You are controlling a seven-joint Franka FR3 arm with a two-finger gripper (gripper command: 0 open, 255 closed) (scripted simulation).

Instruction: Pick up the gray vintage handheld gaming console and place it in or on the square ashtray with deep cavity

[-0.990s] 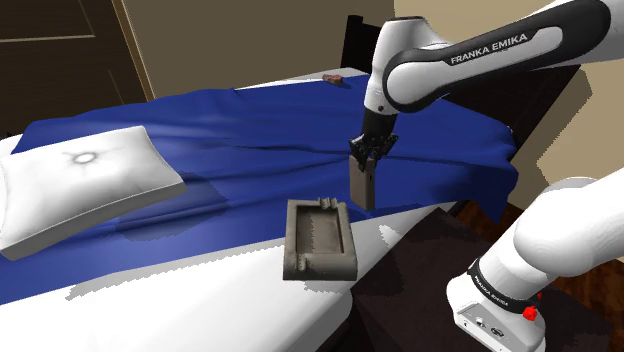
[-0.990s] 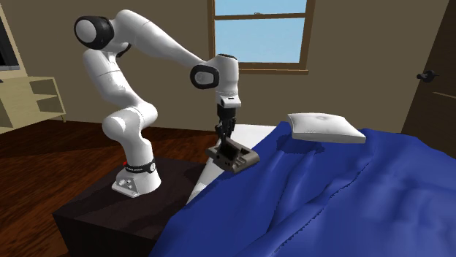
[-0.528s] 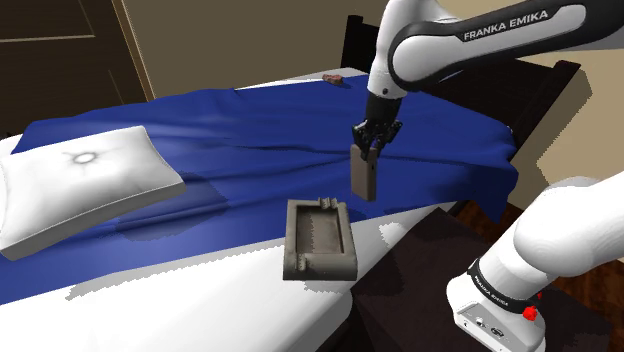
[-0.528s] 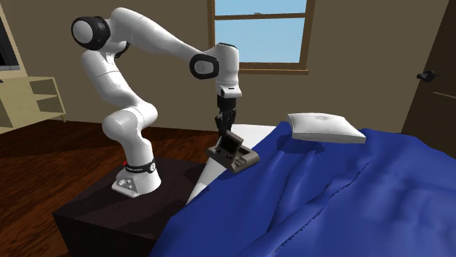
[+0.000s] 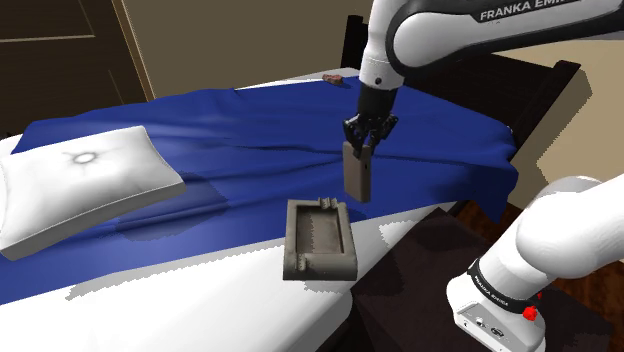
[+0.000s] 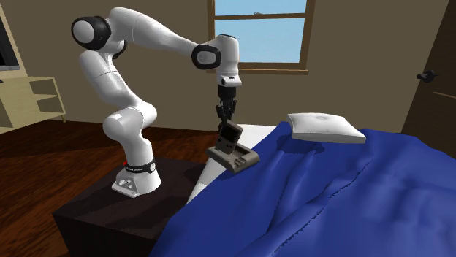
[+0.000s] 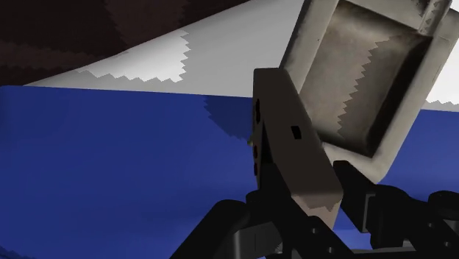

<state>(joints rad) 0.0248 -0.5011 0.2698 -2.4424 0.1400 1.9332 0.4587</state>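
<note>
The end effector [image 5: 362,142] grips the console [image 5: 357,178] by its upper end. The console hangs above the bed [image 5: 200,300], long axis near vertical, free end down. In the shoulder view it is at the ashtray's [image 5: 318,272] 1 o'clock.

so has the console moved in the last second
Yes. The console, clasped in the tool, has risen and shifted slightly toward the shoulder view's left, measured against the unmoved ashtray.

One console [image 5: 357,178], one ashtray [image 5: 322,269], one pillow [image 5: 85,190], and perhaps one small brown object [image 5: 334,77].
</note>
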